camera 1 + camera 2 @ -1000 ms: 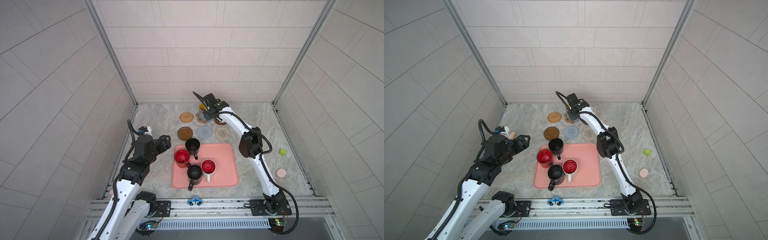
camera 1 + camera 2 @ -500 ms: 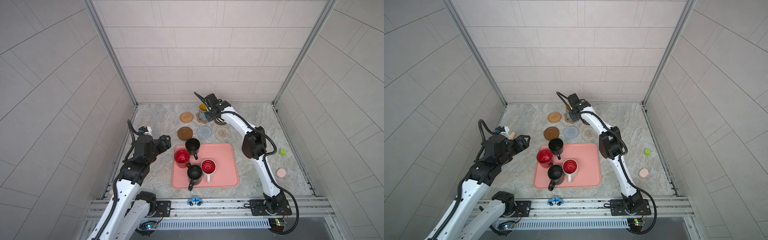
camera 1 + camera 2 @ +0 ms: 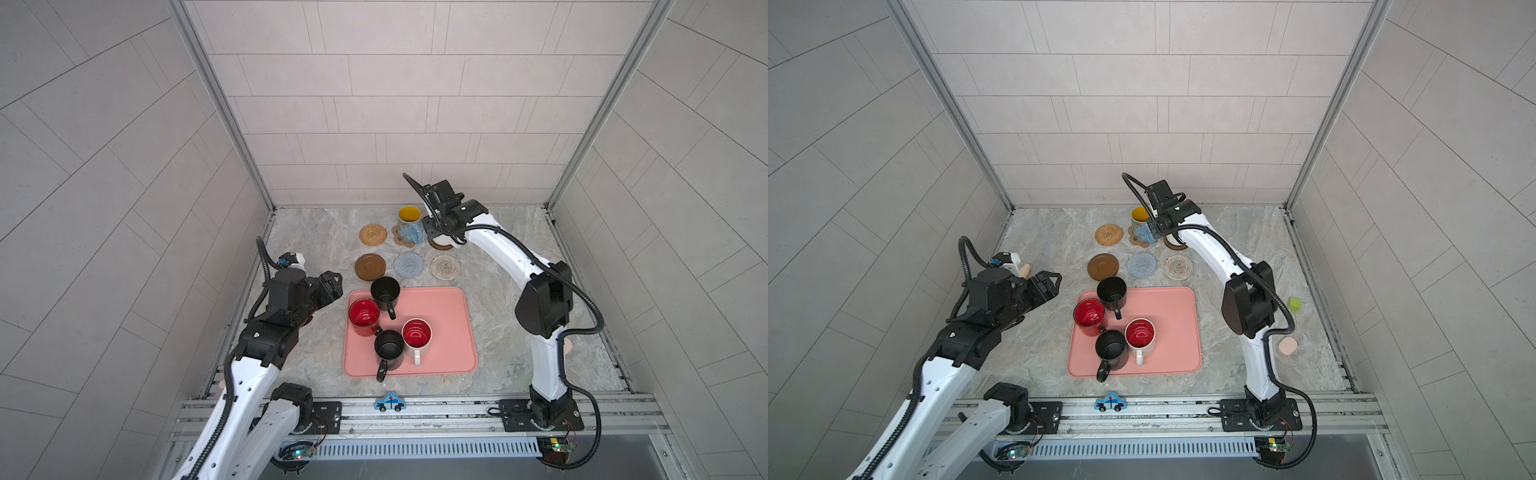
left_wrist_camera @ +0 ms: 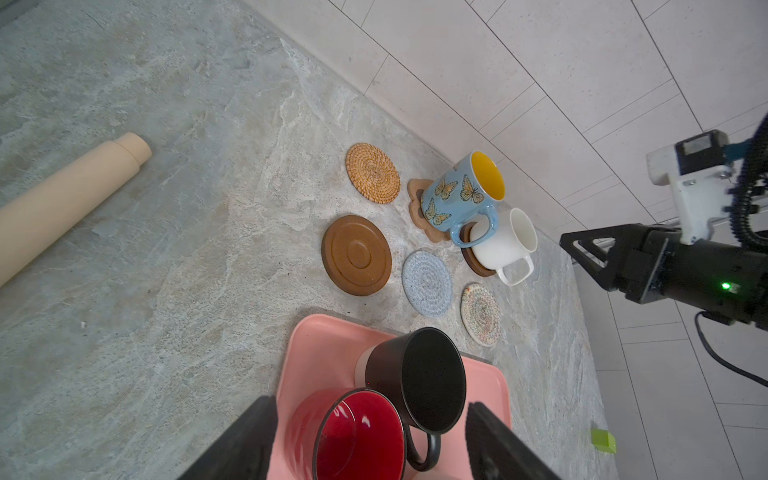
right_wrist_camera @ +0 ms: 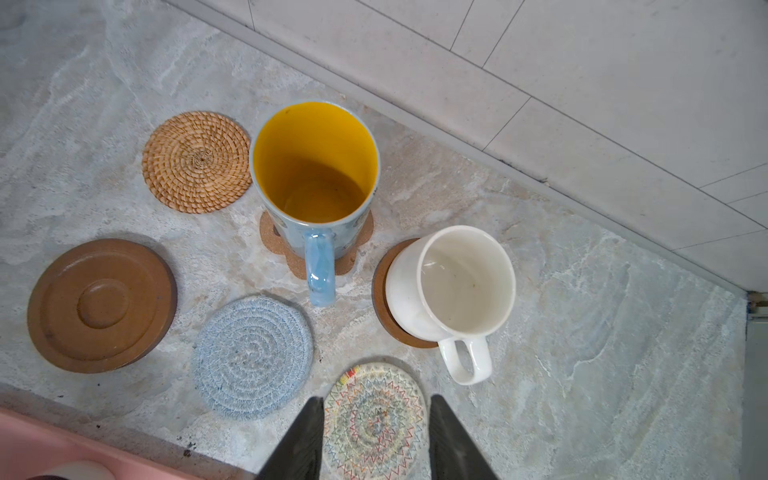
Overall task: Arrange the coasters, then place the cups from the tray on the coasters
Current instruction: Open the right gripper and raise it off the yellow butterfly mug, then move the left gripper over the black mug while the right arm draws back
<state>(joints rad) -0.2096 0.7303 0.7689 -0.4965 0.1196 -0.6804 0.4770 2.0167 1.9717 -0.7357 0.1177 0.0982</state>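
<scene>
Right tool (image 5: 376, 401): parted, empty, just short of the cream-white handled mug (image 5: 453, 282). That mug sits on its dark brown wooden round coaster (image 5: 379, 291), 12 o'clock of the salmon-pink tray (image 3: 449, 316). Left tool (image 4: 370, 403): wide, empty. Judged next: you grip the cream-white handled mug.

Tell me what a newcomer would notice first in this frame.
The salmon-pink rectangular tray at front centre stands out, with four mugs clustered on its left half. Near the back wall, a blue butterfly-patterned mug with a yellow inside stands on a tan paw-shaped coaster beside a cream-white mug on a dark brown wooden coaster, the open right gripper close by.
</scene>
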